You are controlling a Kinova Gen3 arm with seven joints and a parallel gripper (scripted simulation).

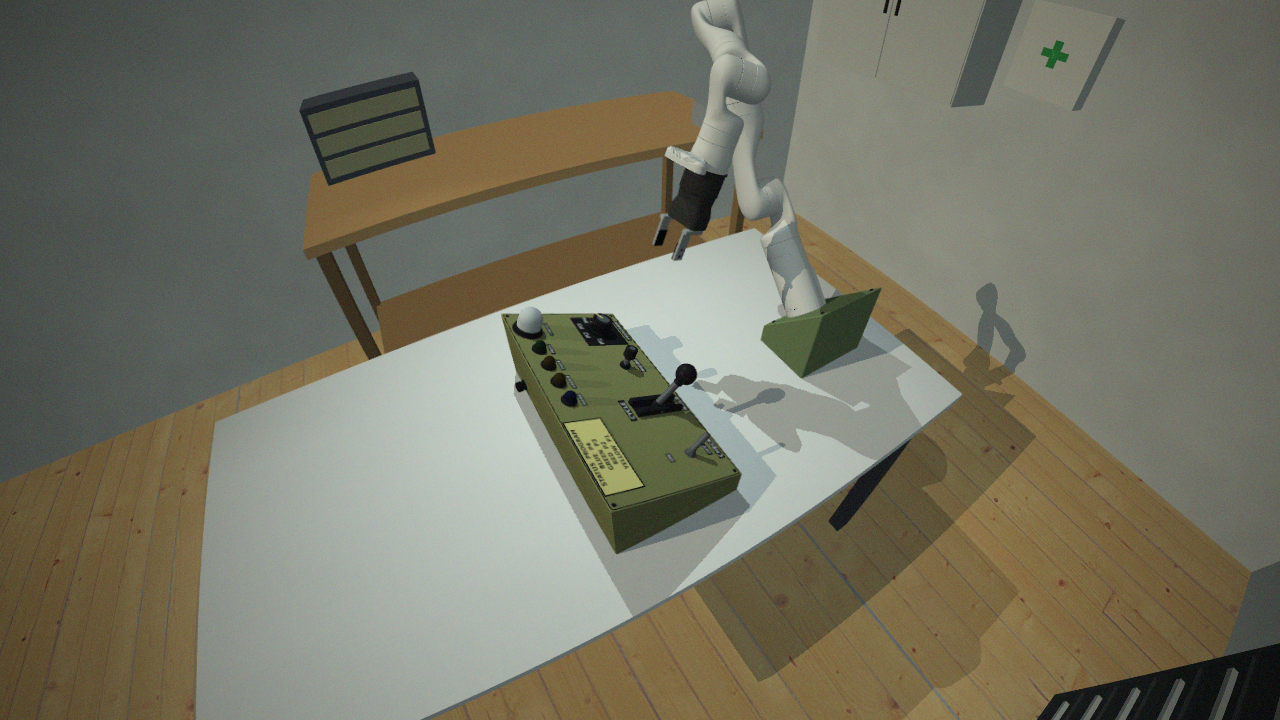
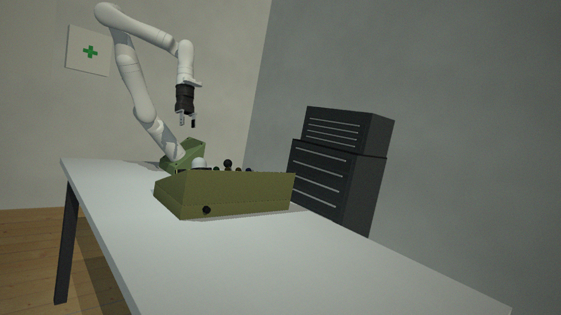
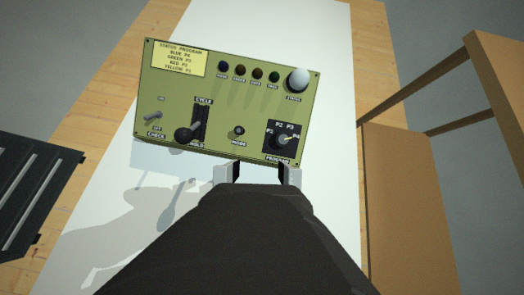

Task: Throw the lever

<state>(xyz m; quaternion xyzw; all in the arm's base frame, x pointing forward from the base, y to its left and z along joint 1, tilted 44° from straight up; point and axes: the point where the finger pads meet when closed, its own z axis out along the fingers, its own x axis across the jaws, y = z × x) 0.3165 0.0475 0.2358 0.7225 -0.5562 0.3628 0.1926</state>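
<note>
Tool chest: a black drawer unit (image 3: 24,184) lies at the far left of the wrist view, off the table (image 3: 262,33), well to the left of the gripper.
Toggle: a small grey switch (image 3: 152,115) at the console's left end, between tiny ON and OFF marks, with CHECK printed beneath it.
Placard: a yellow plate (image 3: 179,58) reads STATUS PROGRAM, then BLUE P4, GREEN P3, RED P2, YELLOW P1.
Lever: the black-knobbed lever (image 3: 182,134) sits at the HOLD end of its slot — the CYCLE label is at the slot's far end. It stands ahead of the gripper and to its left, well apart from the fingers.
Console: the olive box (image 3: 229,102) rests on the white table, its near edge just beyond the fingertips in the wrist view.
Lamps: four dark round lamps (image 3: 248,72) in a row, their captions too small to read.
Button: a dark push-button (image 3: 238,130) marked MODE, ahead of the left finger.
Gripper: the gripper (image 3: 257,172) hangs above the table, fingers spread fully apart — nothing between them.
Selector: a black knob (image 3: 282,140) ringed P1, P2, P3, P4, pointer at P4, with PROGRAM under it.
Dome: a white dome (image 3: 299,79) labelled STATUS.
Bench: a wooden bench (image 3: 409,205) stands to the gripper's right.
</note>
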